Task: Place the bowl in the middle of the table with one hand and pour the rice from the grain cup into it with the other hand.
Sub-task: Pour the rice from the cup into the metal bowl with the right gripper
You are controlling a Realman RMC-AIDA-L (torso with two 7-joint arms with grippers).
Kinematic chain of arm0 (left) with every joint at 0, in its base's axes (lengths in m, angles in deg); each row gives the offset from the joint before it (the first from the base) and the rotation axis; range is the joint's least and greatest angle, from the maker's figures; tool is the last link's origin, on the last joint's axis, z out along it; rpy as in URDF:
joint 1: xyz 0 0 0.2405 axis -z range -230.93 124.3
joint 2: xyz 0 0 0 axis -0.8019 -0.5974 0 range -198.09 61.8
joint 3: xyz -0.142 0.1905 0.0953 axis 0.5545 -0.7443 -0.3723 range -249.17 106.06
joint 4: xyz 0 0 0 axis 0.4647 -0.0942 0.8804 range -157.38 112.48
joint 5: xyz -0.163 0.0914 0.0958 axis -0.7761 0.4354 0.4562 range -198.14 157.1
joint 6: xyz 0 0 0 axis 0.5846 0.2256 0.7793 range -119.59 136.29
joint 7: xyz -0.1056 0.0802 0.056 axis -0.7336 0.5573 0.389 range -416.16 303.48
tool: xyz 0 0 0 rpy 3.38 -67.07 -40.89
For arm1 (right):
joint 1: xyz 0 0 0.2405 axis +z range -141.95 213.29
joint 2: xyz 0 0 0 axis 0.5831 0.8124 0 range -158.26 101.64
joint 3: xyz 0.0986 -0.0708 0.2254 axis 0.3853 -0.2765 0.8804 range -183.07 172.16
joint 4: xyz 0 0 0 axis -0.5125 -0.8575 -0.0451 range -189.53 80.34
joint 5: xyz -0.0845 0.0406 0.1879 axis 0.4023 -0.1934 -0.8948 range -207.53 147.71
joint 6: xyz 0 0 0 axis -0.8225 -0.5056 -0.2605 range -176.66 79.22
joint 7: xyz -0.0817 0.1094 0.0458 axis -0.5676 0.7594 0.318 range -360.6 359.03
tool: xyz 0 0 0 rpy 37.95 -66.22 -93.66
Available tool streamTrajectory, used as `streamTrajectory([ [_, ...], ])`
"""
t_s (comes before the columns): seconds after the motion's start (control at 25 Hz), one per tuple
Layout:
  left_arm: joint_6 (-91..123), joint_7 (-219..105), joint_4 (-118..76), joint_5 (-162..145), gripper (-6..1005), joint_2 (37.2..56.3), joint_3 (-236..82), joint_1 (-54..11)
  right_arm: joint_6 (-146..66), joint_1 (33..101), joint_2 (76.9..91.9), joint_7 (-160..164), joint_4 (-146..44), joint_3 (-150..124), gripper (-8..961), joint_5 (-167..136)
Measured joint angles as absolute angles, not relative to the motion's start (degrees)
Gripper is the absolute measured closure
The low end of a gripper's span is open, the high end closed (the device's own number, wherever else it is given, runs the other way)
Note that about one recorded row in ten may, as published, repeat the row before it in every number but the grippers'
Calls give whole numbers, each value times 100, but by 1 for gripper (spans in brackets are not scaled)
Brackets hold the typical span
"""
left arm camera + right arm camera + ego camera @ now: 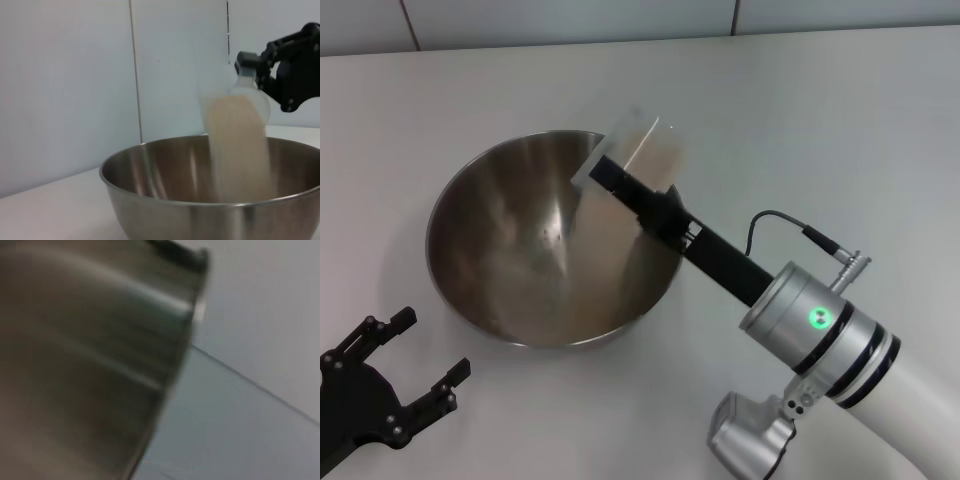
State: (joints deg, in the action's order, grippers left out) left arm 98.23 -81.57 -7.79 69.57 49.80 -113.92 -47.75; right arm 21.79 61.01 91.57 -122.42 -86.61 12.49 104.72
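From the head view, your right tool is clamped on the tilted clear plastic grain cup over the wide steel bowl mid-surface; your left tool idles, fingers apart. The left wrist view shows beige rice streaming in. Next, I'd hold the tilt until the cup empties.

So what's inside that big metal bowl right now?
Rice is streaming from the tipped grain cup, held by the right gripper, into the bowl. Its steel wall shows, but the arm covers where the grains land.
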Motion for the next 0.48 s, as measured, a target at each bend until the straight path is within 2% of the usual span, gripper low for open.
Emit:
streamTrajectory([
  [0.48,9831,-8159,-777,6957,169,4980,-11392,-4775,1968,6253,9157,-14407,-8857,985,913,10617],
])
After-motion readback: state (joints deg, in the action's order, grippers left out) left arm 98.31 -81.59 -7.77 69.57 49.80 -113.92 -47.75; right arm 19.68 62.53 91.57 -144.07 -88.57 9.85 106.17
